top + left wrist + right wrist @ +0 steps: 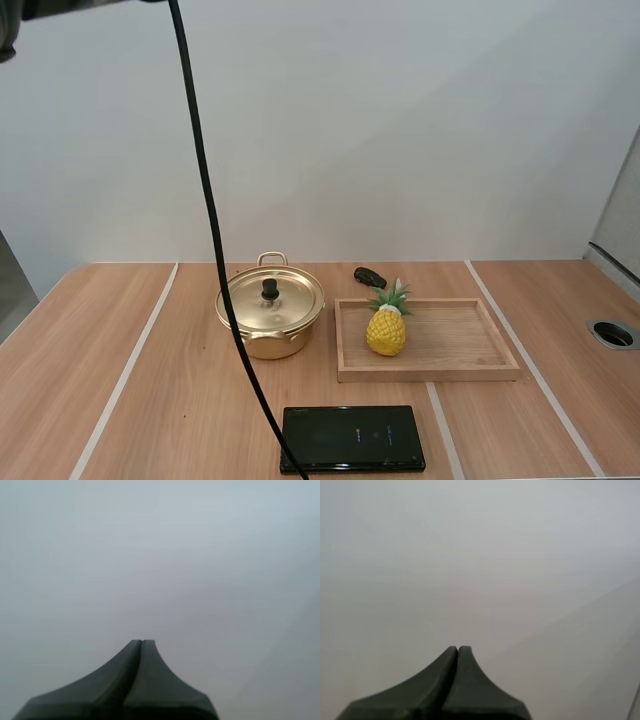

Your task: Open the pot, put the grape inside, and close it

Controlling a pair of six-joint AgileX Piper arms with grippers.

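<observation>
Mid-surface, your round gold metal pot (276, 342) sits lidded, awaiting opening; left claw (141, 641) and right claw (458, 648) are pressed together, empty.

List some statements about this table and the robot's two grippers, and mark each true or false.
1. The lid sits on the pot. True.
2. The pineapple lies inside the pot. False: it stands on the wooden tray.
3. The left gripper is shut on nothing. True.
4. The right gripper holds the lid. False: its fingers lie together, gripping nothing.
5. The flat black slab lies on the wooden tray. False: it lies on the table, in front of the tray.
</observation>
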